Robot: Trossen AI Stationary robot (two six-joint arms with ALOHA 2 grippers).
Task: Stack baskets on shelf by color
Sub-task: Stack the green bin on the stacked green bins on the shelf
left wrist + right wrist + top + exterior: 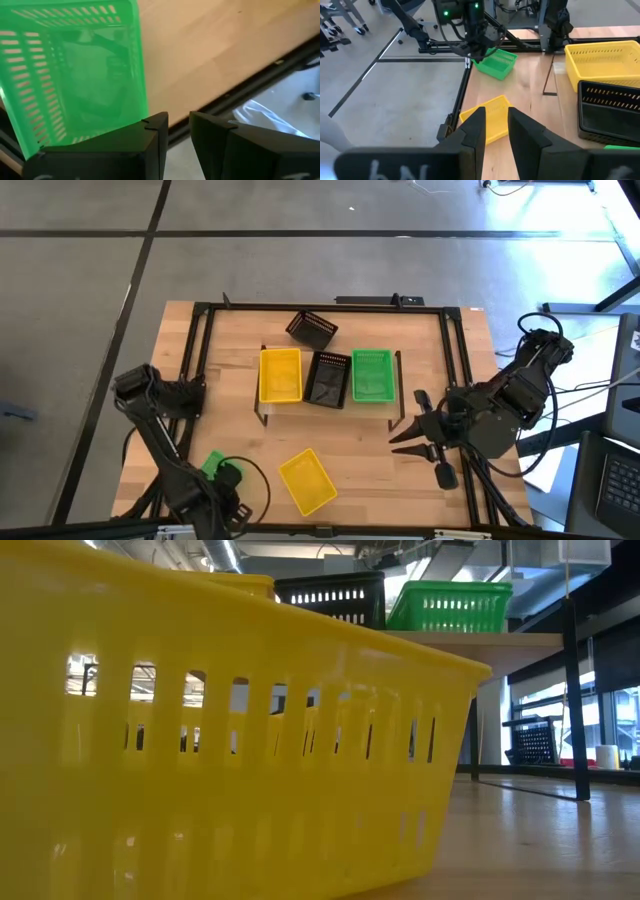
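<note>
Shelf: shelf [300,409] stood mid-table in the high view, a low light-wood board on thin black legs, with three baskets in a row on top.
Shelf row: yellow basket [280,374] sat at the left end, black basket [328,379] in the middle and touching it, green basket [373,374] at the right end.
Tilted basket: second black basket [311,330] lay tipped on the table just beyond the far edge of the shelf.
Loose yellow: second yellow basket [307,480] rested on the table near the front edge, turned at an angle, well apart from the shelf; it filled the low view.
Loose green: second green basket [217,468] lay at the near left corner of the table, beside the black rail.
Left gripper: left gripper [229,476] was at that green basket; in the left wrist view its fingers [155,131] stood a narrow gap apart at the basket's rim, and I cannot tell whether they pinched the rim or stood free.
Right gripper: right gripper [404,432] hovered over the table right of the shelf, pointing left, fingers [475,127] slightly parted and holding nothing.
Table: wooden table [400,480] with black rails carried everything.
</note>
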